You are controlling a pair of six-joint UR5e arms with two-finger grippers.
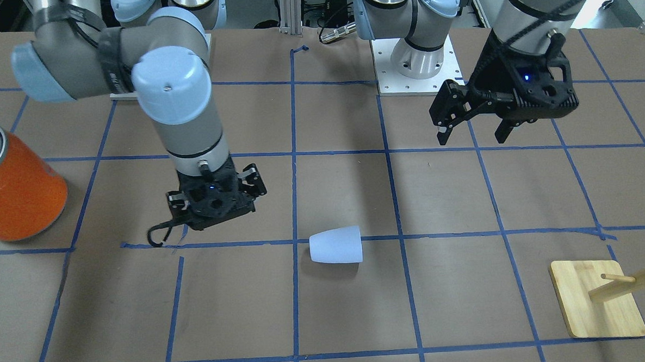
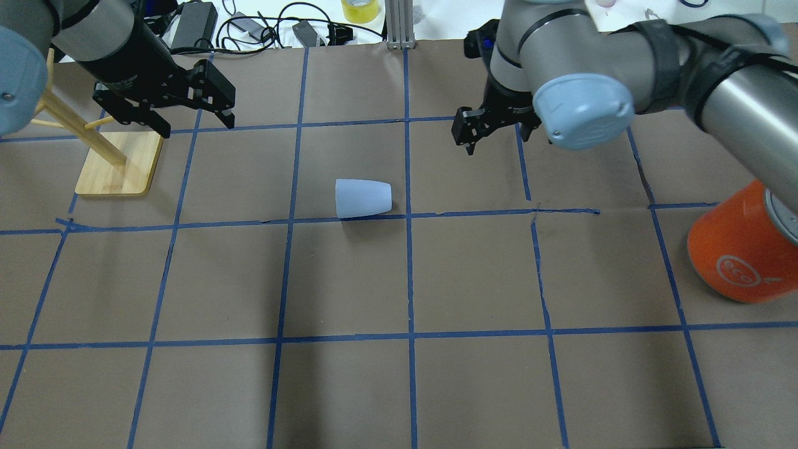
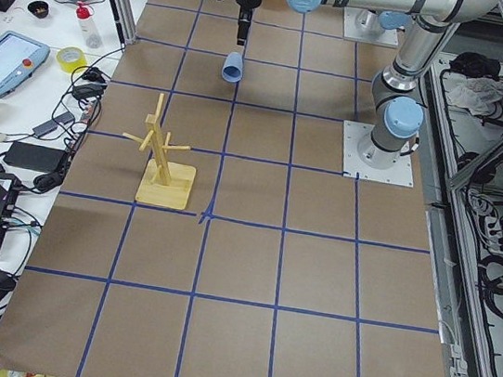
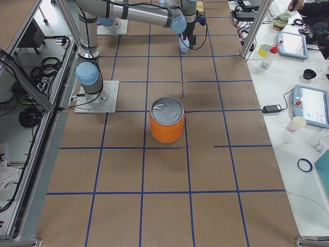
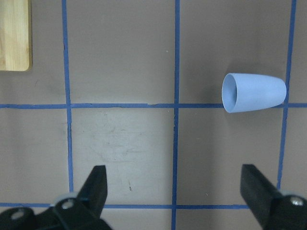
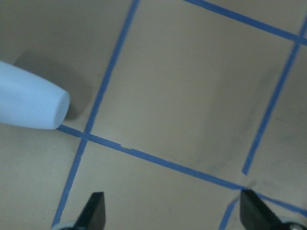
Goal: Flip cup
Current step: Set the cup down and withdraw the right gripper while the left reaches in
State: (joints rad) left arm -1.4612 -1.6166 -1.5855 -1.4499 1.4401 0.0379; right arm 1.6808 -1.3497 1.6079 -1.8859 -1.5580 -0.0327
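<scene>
The cup (image 2: 363, 198) is a small pale blue tumbler lying on its side on the brown paper near the table's middle, mouth toward the robot's left. It also shows in the front view (image 1: 336, 245), the left wrist view (image 5: 254, 92) and the right wrist view (image 6: 29, 103). My left gripper (image 2: 196, 121) is open and empty, hovering above the table well to the cup's left and farther back (image 1: 472, 136). My right gripper (image 2: 495, 134) is open and empty, pointing down, to the cup's right and a little farther back (image 1: 215, 207).
A large orange can (image 2: 742, 249) with a silver lid stands at the robot's right (image 1: 12, 189). A wooden peg rack (image 2: 118, 162) on a flat base stands at the left, close to the left gripper (image 1: 597, 297). Blue tape lines grid the paper.
</scene>
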